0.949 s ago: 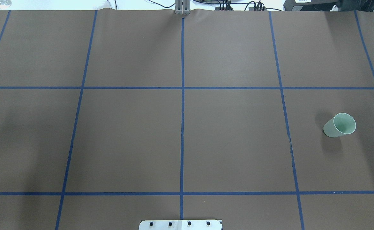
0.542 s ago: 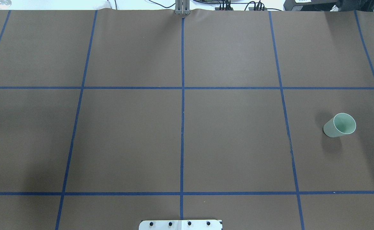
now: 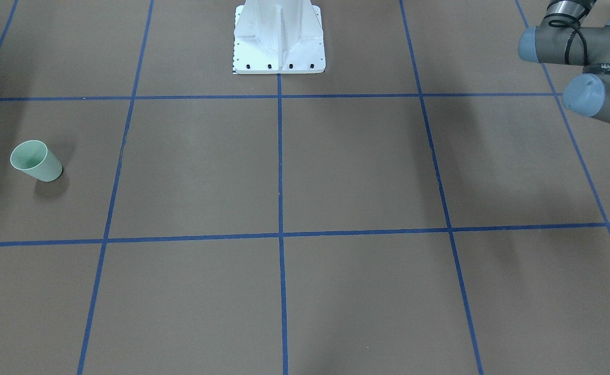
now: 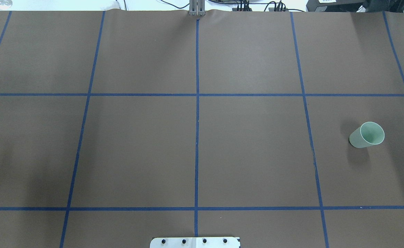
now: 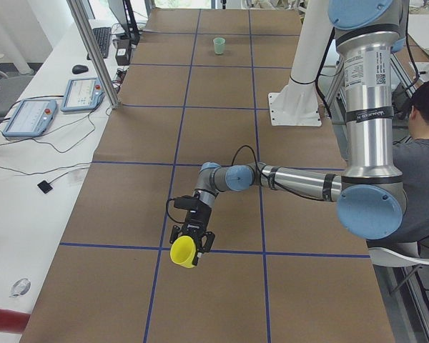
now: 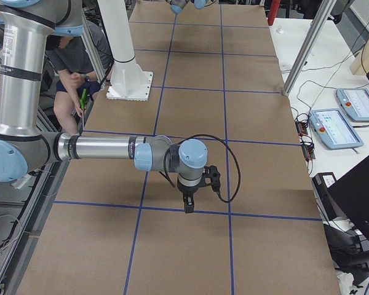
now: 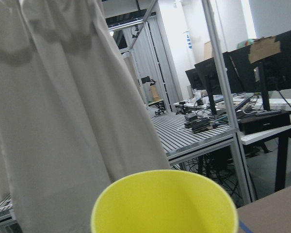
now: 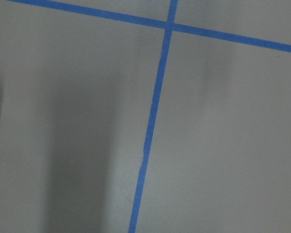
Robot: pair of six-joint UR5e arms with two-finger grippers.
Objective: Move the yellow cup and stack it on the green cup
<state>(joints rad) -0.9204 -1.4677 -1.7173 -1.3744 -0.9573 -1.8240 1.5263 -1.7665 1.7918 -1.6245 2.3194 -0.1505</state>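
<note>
Exterior left: yellow cup [image 5: 183, 253] is hanging at the left claw [image 5: 191, 240] over the surface [image 5: 222, 86] | left claw is gripping the yellow cup; right claw [image 6: 188, 208] is pointing down, cannot tell whether open or shut | green cup [image 4: 366, 135] is sitting far away.

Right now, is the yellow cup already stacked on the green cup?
No, the yellow cup is far along the table from the green cup, which stands alone.

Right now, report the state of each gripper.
Left gripper: closed on the yellow cup, which sits at its fingertips.
Right gripper: cannot tell whether open or shut; no cup shows at it.
</note>
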